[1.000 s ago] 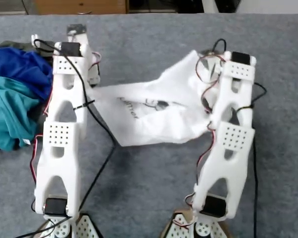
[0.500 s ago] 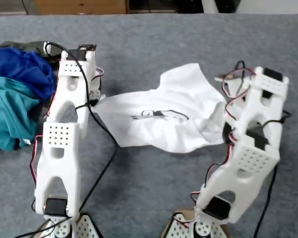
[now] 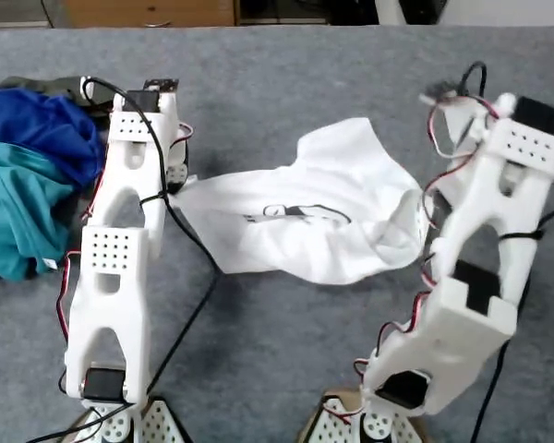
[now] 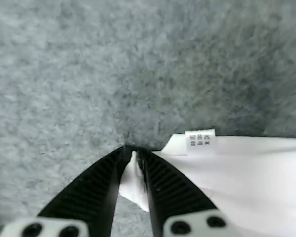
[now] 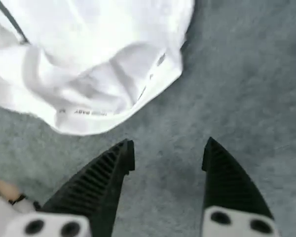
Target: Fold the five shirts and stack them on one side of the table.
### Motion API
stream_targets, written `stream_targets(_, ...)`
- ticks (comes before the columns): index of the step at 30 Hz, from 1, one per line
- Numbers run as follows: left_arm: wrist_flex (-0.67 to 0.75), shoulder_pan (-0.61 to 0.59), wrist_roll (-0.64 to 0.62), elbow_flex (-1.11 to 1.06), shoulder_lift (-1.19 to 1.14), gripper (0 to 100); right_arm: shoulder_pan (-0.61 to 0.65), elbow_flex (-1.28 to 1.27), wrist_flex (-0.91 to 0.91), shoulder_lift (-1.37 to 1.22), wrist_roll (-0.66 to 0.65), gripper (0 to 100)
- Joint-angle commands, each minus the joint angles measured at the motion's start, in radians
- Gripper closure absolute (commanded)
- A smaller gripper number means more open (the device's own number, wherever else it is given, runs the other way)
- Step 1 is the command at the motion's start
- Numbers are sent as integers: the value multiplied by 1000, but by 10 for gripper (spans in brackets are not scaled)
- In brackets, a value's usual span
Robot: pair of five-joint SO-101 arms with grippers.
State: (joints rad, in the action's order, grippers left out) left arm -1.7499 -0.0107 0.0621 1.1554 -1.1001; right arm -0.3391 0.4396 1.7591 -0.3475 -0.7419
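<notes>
My left tool (image 4: 133, 152) is clenched on a corner of the white shirt (image 3: 305, 221), which lies rumpled on the tabletop (image 3: 286, 369) between my arms, its small dark print, perhaps a drawing, facing up. My right tool (image 5: 168, 143) hangs released just beside its bunched edge. The blue and teal shirts (image 3: 28, 175) are heaped at my left.

Tag (image 4: 200, 139) on white shirt (image 3: 314, 245) bears unreadable print.

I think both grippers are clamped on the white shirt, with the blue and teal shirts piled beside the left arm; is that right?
Not quite: in the right wrist view the right gripper is open, clear of the white shirt. Only the left gripper is clamped on it.
</notes>
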Motion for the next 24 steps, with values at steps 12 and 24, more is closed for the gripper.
stream_targets(12,-11,-29,-43,44,76,733,427,-5,-158,-59,282,752)
stream_targets(24,-9,-21,0,-262,326,733,455,-260,-276,-136,261,871)
